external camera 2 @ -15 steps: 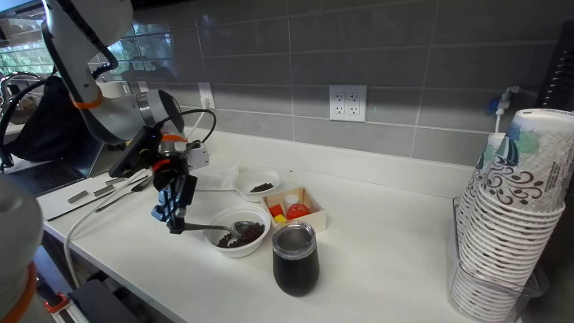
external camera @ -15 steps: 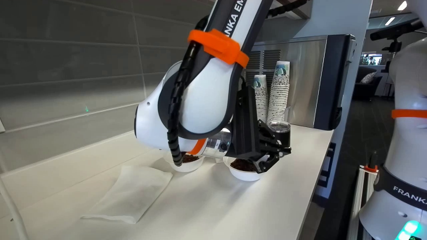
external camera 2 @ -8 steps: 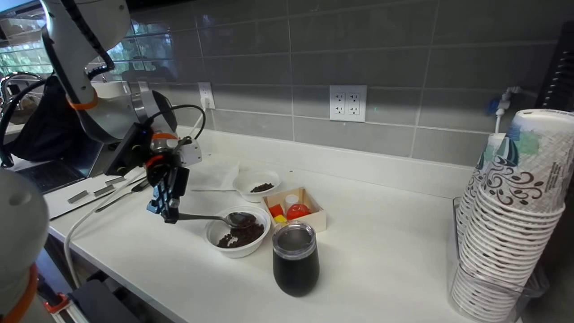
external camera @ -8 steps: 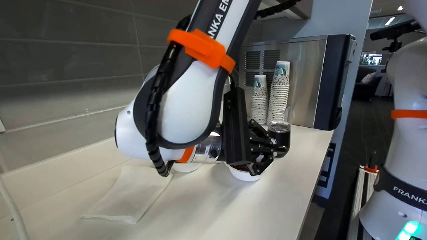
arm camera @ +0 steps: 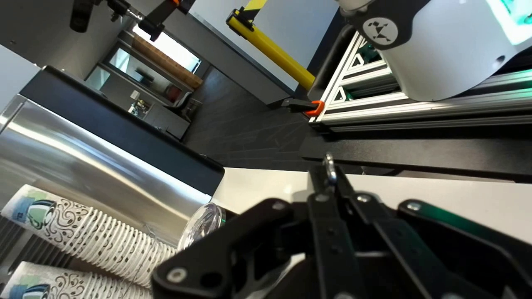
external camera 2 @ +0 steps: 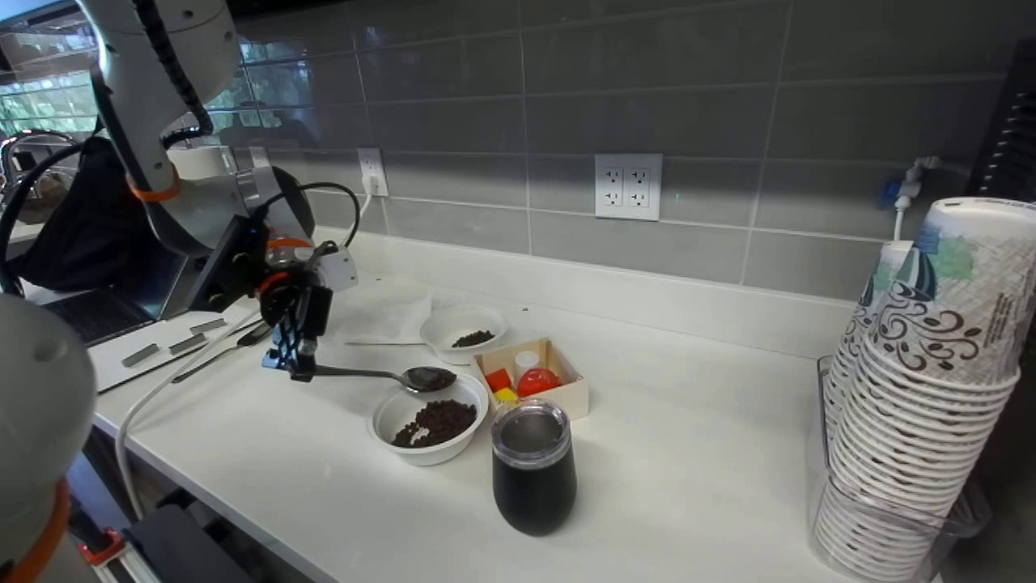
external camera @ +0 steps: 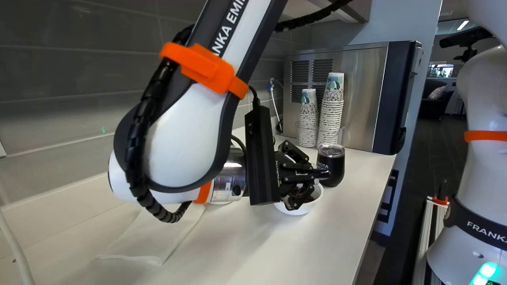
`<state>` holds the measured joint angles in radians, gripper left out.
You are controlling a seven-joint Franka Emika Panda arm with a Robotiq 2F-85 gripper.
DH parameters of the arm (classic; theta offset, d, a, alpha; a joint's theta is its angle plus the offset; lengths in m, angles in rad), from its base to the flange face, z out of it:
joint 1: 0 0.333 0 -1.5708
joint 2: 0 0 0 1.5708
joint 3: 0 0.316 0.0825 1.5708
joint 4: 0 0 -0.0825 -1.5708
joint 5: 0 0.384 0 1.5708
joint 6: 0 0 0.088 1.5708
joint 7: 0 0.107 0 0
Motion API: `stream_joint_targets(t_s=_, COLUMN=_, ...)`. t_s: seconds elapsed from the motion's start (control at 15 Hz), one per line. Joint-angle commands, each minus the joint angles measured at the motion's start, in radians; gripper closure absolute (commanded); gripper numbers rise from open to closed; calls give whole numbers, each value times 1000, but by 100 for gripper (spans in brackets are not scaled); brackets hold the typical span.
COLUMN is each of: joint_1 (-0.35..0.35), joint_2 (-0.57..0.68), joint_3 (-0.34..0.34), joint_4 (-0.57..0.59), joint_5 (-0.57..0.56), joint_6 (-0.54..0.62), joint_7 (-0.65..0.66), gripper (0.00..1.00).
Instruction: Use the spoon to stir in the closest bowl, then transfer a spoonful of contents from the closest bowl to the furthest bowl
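Two fingers (arm camera: 316, 180) pinched together on the handle of the spoon (external camera 2: 417, 378), held roughly level, head over far side of the nearer bowl (external camera 2: 391, 417), clear of the dark bits (external camera 2: 449, 419) in it. Load on spoon hard to tell. Further bowl (external camera 2: 443, 330) back toward tiled wall (external camera 2: 453, 178), smaller dark pile (external camera 2: 473, 338) inside. Worktop (external camera 2: 688, 486) also carries box (external camera 2: 571, 401) of coloured pieces (external camera 2: 538, 380) just beside nearer bowl, black tumbler (external camera 2: 534, 486) nearby.

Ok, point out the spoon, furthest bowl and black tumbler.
Spoon (external camera 2: 376, 374), in an exterior view, on the handle.
Furthest bowl (external camera 2: 444, 326), in an exterior view, on its bare inside.
Black tumbler (external camera 2: 534, 490), in an exterior view, on its side.
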<state>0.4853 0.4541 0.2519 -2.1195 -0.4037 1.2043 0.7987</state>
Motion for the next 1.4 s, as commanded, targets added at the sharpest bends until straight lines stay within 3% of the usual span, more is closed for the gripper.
stream_joint_targets(t_s=0.0, joint_1=34, joint_2=49, joint_3=1, joint_4=92, joint_5=-36, joint_6=-102, joint_7=22, gripper=99)
stream_joint_targets(t_s=0.27, joint_1=59, joint_2=63, joint_3=4, joint_4=156, joint_5=-107, joint_6=-137, joint_7=10, gripper=99)
stream_joint_targets(t_s=0.73, joint_1=59, joint_2=85, joint_3=6, joint_4=218, joint_5=-257, joint_6=-63, joint_7=-38, gripper=99)
stream_joint_targets(t_s=1.33, joint_1=29, joint_2=63, joint_3=11, joint_4=210, joint_5=-308, joint_6=174, joint_7=-71, gripper=99)
